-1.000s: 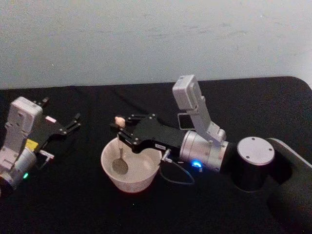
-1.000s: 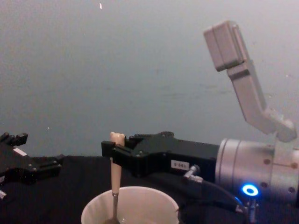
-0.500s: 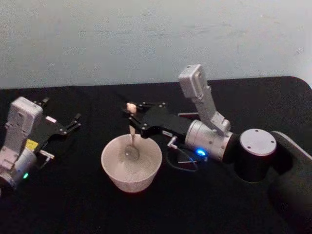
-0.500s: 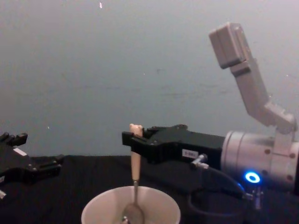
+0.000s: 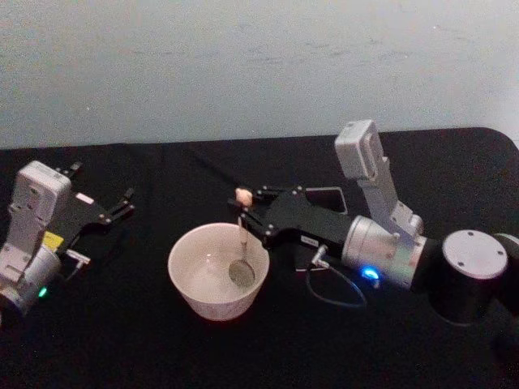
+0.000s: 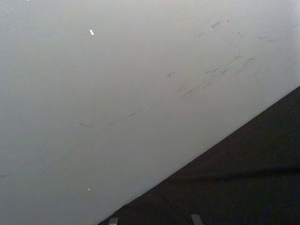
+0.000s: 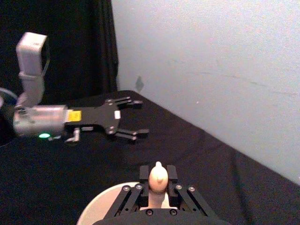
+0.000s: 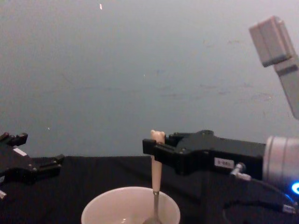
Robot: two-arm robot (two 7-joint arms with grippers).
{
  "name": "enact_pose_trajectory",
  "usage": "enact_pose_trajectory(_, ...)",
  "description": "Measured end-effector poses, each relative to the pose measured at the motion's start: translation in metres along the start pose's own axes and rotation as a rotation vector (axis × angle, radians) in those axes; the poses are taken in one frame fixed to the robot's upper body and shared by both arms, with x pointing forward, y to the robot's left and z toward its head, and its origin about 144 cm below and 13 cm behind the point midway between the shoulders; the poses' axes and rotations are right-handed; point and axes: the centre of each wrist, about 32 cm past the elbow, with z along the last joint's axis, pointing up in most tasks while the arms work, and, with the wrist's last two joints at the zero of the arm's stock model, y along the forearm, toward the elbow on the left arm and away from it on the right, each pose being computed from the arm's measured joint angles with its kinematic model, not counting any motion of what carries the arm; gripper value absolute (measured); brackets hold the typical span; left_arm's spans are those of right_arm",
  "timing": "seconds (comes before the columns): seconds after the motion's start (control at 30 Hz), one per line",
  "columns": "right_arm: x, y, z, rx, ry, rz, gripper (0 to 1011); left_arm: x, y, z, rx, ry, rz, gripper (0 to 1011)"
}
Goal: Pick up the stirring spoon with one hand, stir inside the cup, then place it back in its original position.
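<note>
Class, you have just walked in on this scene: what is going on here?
The right gripper has its jaws shut on the stirring spoon just below its bear-head top, holding it upright with the bowl down inside the cup, toward the cup's right side. This looks like the stirring step; the spoon is not yet put back. The left gripper sits idle, jaws open, off to the left over the black table.
</note>
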Motion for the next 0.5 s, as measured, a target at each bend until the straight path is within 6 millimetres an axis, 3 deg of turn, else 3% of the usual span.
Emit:
enact_pose_trajectory(0.23, -0.008, -0.011, 0.001, -0.004, 0.022, 0.038, 214, 0.0, 0.0, 0.0, 0.0, 0.0, 0.0, 1001)
enact_pose_trajectory(0.5, -0.017, -0.002, 0.0, -0.011, 0.032, 0.089, 214, 0.0, 0.0, 0.0, 0.0, 0.0, 0.0, 1001)
